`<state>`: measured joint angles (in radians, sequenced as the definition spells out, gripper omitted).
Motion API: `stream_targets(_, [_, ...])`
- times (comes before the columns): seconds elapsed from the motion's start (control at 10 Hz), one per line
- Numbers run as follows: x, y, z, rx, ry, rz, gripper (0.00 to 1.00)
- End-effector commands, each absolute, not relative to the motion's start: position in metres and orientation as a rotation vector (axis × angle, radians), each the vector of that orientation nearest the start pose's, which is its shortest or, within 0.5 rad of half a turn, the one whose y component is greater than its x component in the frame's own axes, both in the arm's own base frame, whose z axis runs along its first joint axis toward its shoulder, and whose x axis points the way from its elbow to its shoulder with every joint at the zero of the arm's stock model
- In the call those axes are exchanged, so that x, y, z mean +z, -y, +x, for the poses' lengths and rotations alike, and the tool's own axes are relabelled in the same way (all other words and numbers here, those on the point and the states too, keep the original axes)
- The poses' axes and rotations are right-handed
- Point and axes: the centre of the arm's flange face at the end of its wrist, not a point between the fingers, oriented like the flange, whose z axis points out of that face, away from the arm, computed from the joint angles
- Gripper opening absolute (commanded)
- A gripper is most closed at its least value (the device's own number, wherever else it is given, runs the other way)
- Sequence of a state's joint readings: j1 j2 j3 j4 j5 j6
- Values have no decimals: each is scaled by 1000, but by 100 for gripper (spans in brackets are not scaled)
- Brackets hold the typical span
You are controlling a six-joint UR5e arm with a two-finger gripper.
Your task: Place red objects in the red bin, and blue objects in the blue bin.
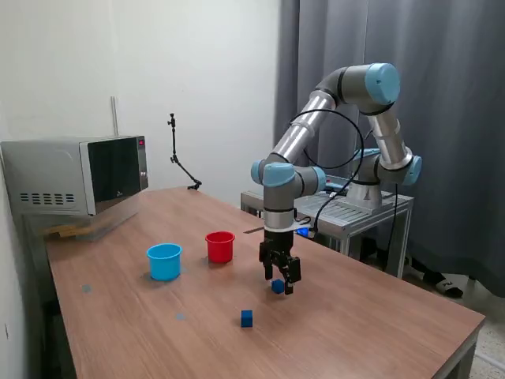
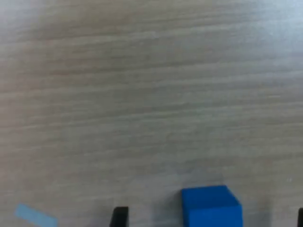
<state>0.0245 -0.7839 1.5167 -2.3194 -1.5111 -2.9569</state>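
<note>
The gripper (image 1: 279, 286) stands low over the wooden table (image 1: 379, 324), its jaws spread apart and holding nothing, with a dark blue cube (image 2: 211, 207) lying on the wood between them, about midway.

Arm (image 1: 316, 134) folded over, wrist vertical, gripper (image 1: 280, 286) pointing down, jaws apart

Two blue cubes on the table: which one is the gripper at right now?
The blue cube between the fingers of the gripper, seen close in the wrist view. The other blue cube sits apart, nearer the table's front edge.
</note>
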Motion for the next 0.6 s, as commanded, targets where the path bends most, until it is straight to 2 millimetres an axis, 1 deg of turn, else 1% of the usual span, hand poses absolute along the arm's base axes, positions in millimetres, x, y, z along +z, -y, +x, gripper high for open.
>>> stream_targets(0.0, [101,152,-690,-62,-2355,-2151,100])
stream_targets(0.1, [101,152,-690,-65,-2337,-2174,100])
stream_targets(0.3, [99,160,-687,-144,-2335,-2227,100])
stream_targets(0.5, [104,160,-691,-134,-2340,-2234,100])
